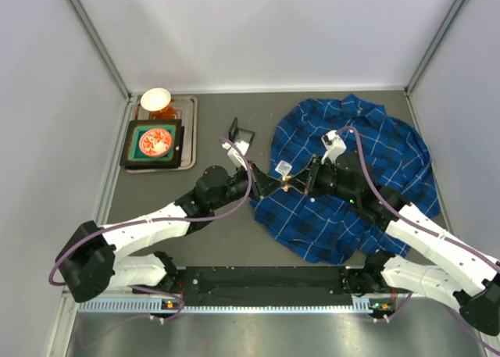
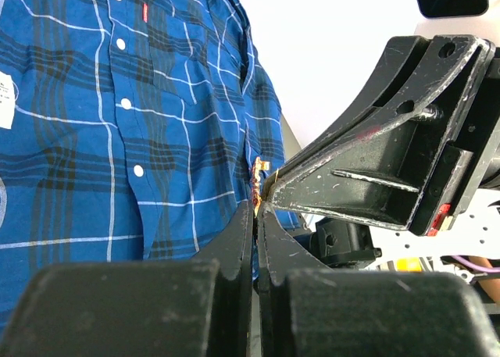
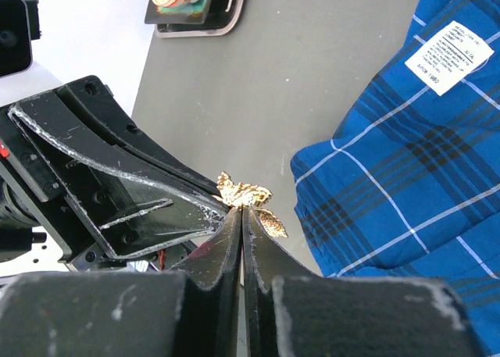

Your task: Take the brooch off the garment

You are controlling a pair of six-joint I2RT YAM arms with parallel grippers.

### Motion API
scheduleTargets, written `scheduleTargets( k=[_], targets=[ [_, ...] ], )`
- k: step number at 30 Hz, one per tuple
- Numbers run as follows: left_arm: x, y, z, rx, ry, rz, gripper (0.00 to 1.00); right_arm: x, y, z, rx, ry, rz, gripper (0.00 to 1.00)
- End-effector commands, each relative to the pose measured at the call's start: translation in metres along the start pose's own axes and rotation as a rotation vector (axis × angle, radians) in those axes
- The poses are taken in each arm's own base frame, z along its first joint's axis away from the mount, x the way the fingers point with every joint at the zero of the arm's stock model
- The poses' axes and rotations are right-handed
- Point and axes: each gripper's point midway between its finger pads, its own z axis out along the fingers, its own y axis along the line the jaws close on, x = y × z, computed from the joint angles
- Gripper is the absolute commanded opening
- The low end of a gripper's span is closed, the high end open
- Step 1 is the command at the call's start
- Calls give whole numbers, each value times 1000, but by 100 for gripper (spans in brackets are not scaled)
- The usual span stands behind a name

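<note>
The brooch (image 1: pixel 287 184) is a small golden leaf-shaped pin, held in the air between both grippers' tips. In the right wrist view the brooch (image 3: pixel 246 194) hangs over bare table, apart from the garment (image 3: pixel 406 177). In the left wrist view the brooch (image 2: pixel 259 187) shows edge-on, reddish and gold. The garment (image 1: pixel 351 177), a blue plaid shirt, lies crumpled at the right. My left gripper (image 1: pixel 277 185) comes from the left and my right gripper (image 1: pixel 299 183) from the right. The left gripper (image 2: pixel 258 208) and right gripper (image 3: pixel 241 208) are both shut, pinching the brooch.
A metal tray (image 1: pixel 186 150) at the back left holds a dark box with a red item (image 1: pixel 155 143) and a small bowl (image 1: pixel 155 100). A small black object (image 1: pixel 237 130) lies behind the left arm. A white printed label (image 3: pixel 449 56) sits on the shirt.
</note>
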Motion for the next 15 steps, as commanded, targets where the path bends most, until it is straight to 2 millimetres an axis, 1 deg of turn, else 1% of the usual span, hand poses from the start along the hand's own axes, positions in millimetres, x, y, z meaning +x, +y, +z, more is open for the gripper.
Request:
scheduleTargets(
  k=[1, 4, 5, 7, 9, 11, 12, 13, 15],
  targets=[
    [-17, -28, 4, 83, -34, -39, 0, -14, 24, -1, -77, -34, -31, 0],
    [-11, -32, 4, 121, -13, -70, 0, -15, 24, -1, -64, -29, -40, 0],
    [-12, -37, 3, 153, -24, -66, 0, -14, 22, -1, -53, -18, -46, 0],
    [-7, -41, 2, 182, -2, -78, 0, -11, 22, -2, -34, 18, -48, 0],
    [-6, -39, 2, 180, 0, -101, 0, -9, 22, -6, -9, 60, -71, 0],
    [-4, -36, 3, 166, 4, -166, 0, -8, 21, -4, 24, 81, -107, 1],
    [-1, -33, 5, 156, 16, -189, 0, -10, 25, -7, 27, 83, -121, 3],
    [0, -35, 5, 162, 29, -214, 0, -6, 20, -6, 54, 103, -124, 8],
    [5, -32, 8, 146, 51, -245, 0, -7, 21, -8, 56, 106, -127, 12]
  ],
)
